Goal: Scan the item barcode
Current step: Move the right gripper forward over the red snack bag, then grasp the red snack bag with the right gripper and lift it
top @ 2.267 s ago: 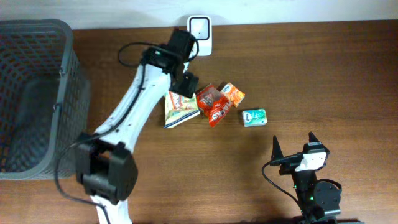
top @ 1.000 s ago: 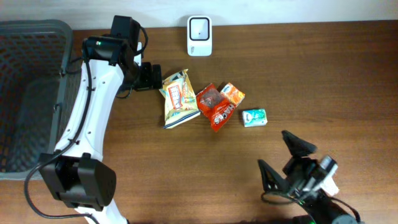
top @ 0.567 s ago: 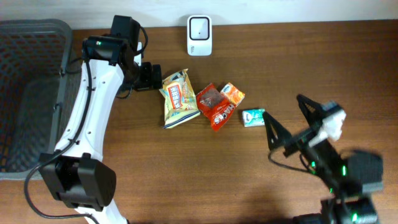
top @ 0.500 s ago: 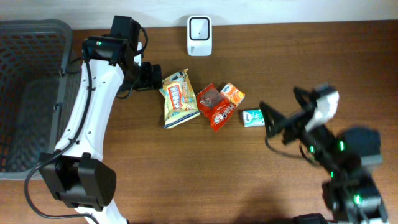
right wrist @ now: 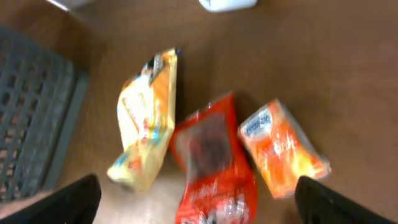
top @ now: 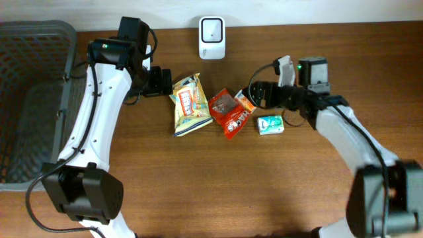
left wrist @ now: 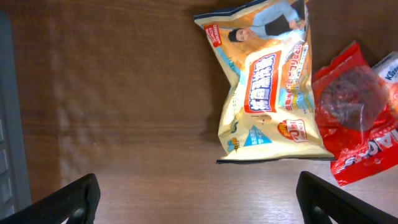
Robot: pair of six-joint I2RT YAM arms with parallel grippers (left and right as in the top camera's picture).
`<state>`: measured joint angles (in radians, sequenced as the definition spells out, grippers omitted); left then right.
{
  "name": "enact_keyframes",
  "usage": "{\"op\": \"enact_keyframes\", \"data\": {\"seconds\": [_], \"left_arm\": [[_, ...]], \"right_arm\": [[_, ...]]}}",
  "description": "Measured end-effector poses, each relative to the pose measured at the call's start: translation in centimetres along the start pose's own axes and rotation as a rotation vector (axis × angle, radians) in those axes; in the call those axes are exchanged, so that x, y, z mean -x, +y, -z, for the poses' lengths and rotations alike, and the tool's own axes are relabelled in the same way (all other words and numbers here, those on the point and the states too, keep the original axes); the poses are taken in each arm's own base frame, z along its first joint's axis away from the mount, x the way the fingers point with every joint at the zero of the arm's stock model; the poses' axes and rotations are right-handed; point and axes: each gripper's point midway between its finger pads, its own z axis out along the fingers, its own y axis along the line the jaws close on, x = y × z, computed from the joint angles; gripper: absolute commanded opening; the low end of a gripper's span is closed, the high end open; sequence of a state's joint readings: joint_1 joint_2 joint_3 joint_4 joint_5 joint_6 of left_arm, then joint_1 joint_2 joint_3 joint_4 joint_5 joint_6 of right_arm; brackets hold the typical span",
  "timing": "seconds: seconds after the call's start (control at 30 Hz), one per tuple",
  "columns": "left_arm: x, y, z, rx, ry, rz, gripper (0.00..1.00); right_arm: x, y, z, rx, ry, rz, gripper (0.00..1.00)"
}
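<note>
Yellow bag (top: 188, 104) lies flat on the worktop (top: 344, 46) below the scanner (top: 211, 28), with a red pack (top: 228, 112), an orange pack (top: 248, 99) and a green box (top: 270, 124) beside it. The left arm stretches up the worktop. Its end effector (top: 160, 80) is wide apart and empty, just left of the bag. The right arm reaches in sideways. Its end effector (top: 264, 87), wide apart and empty too, hangs by the orange pack.
</note>
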<state>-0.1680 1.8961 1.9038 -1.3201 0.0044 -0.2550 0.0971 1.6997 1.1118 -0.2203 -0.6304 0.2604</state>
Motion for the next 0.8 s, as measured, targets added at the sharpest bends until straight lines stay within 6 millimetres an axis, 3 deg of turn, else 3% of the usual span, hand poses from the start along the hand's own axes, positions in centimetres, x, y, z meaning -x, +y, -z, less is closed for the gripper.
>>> {"op": "enact_keyframes", "data": {"seconds": [0.03, 0.07, 0.1, 0.2, 0.27, 0.43, 0.53, 0.57, 0.7, 0.8], "left_arm": [[0.0, 0.0, 0.0, 0.000, 0.000, 0.000, 0.99], [-0.1, 0.0, 0.0, 0.001, 0.003, 0.000, 0.99], [0.0, 0.0, 0.0, 0.000, -0.001, 0.000, 0.99], [0.0, 0.0, 0.0, 0.000, 0.000, 0.000, 0.99], [0.0, 0.0, 0.0, 0.000, 0.000, 0.000, 0.99], [0.0, 0.0, 0.0, 0.000, 0.001, 0.000, 0.99], [0.0, 0.0, 0.0, 0.000, 0.001, 0.000, 0.99], [0.0, 0.0, 0.0, 0.000, 0.001, 0.000, 0.99], [0.0, 0.0, 0.0, 0.000, 0.001, 0.000, 0.99], [0.0, 0.0, 0.0, 0.000, 0.001, 0.000, 0.99]], "right_arm": [[0.1, -0.4, -1.6, 0.040, -0.005, 0.012, 0.71], [0.0, -0.6, -2.6, 0.064, -0.002, 0.017, 0.56], [-0.2, -0.5, -3.4, 0.084, -0.001, 0.028, 0.54], [-2.2, 0.8, -6.3, 0.123, 0.051, 0.080, 0.58], [-3.6, 1.4, -7.8, 0.062, 0.080, 0.118, 0.62], [-5.5, 0.7, -9.6, -0.173, 0.094, 0.188, 0.66], [-7.0, -1.8, -10.1, -0.307, 0.131, 0.178, 0.61], [-7.4, -3.1, -10.0, -0.365, 0.144, 0.152, 0.60], [-7.3, -5.1, -8.8, -0.459, 0.152, 0.062, 0.60], [-7.7, -6.6, -5.8, -0.551, 0.205, -0.005, 0.60]]}}
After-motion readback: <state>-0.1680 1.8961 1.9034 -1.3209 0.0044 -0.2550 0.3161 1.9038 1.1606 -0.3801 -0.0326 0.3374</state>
